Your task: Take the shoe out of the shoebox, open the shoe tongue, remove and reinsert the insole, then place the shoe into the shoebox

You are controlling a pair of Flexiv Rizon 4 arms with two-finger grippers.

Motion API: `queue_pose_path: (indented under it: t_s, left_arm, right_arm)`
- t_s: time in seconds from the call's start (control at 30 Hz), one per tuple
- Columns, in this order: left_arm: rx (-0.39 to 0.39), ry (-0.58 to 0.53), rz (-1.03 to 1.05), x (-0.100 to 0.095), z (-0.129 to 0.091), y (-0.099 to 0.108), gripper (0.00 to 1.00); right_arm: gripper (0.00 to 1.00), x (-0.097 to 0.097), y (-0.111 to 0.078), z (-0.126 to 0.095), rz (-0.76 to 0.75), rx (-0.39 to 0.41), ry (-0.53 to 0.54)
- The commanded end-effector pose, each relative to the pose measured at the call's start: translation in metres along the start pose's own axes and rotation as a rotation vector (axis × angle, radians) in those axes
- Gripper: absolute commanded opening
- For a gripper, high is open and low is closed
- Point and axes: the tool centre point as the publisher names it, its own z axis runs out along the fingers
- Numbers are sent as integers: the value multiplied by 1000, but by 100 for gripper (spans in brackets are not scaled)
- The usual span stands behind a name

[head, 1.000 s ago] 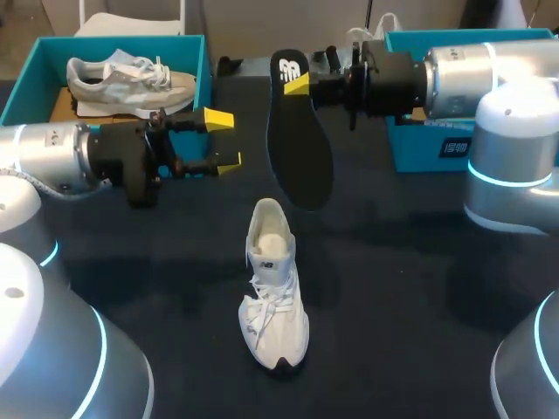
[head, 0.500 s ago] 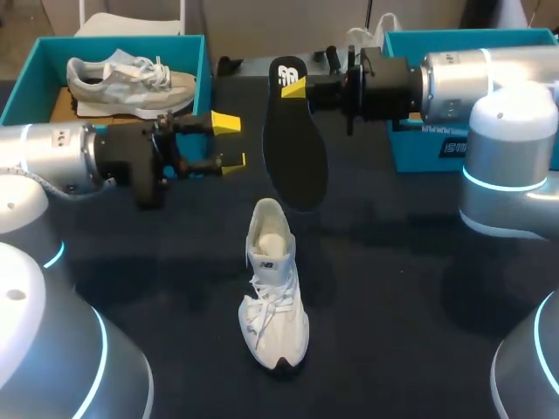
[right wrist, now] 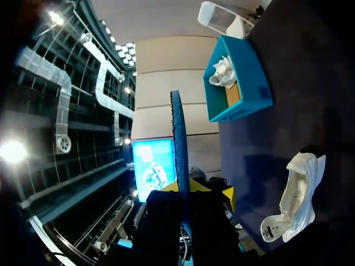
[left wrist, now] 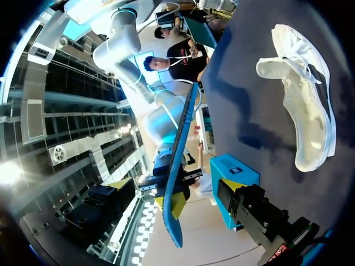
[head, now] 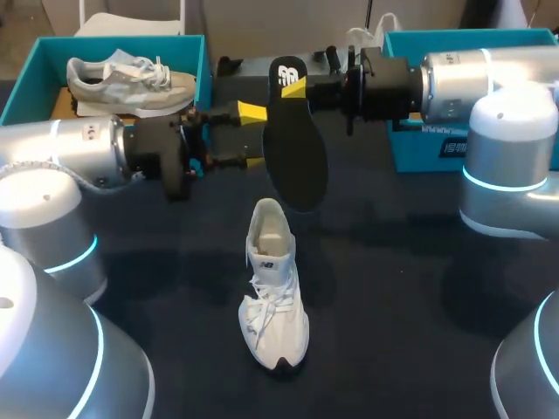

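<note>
**Insole in right gripper above the table; left gripper open beside it**

From the head view I record the right gripper (head: 295, 85) clamped on the heel end of the black insole (head: 295, 148), which hangs in the air, its toe end pointing toward the camera. My right wrist view confirms this: the insole (right wrist: 178, 138) stands edge-on between both yellow tips.

The left gripper (head: 253, 136) sits just beside the insole's edge with its fingers spread and nothing between them. I cannot tell whether a tip touches the insole.

The white shoe (head: 273, 297) lies on the table below the insole, toe toward the camera, clear of both grippers and outside either box. The left shoebox (head: 203, 61) holds a second shoe (head: 131, 78). The right shoebox (head: 437, 148) stands behind my right arm.
</note>
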Motion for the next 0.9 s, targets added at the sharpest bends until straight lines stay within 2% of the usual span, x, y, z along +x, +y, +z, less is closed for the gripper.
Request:
queue_pose_path:
  t_s: [0.03, 0.23, 0.27, 0.37, 0.47, 0.63, 0.7, 0.77, 0.8, 0.9]
  left_arm:
    - [-8, -2, -13, -4, 13, 0, 100]
    - [0, 1, -26, -14, 16, -2, 100]
    - [3, 0, -26, -16, 16, -3, 96]
    - [16, 2, -23, -20, 15, -5, 95]
    - [21, 3, -25, -24, 16, -6, 84]
    - [27, 1, -27, -27, 16, -7, 80]
    - [31, -2, -32, -27, 17, -7, 74]
    - [32, -1, -31, -29, 19, -8, 63]
    - [32, -2, -29, -30, 19, -9, 51]
    - [34, -2, -24, -32, 20, -10, 45]
  right_arm:
    - [0, 0, -1, 1, 1, -2, -2]
    - [0, 0, -1, 1, 1, -2, -2]
    - [0, 0, -1, 1, 1, -2, -2]
    - [0, 0, -1, 1, 1, -2, -2]
    - [0, 0, -1, 1, 1, -2, -2]
    - [0, 0, -1, 1, 1, -2, -2]
    - [0, 0, -1, 1, 1, -2, -2]
    - [0, 0, -1, 1, 1, -2, -2]
    - [0, 0, -1, 1, 1, -2, -2]
    - [0, 0, -1, 1, 1, -2, -2]
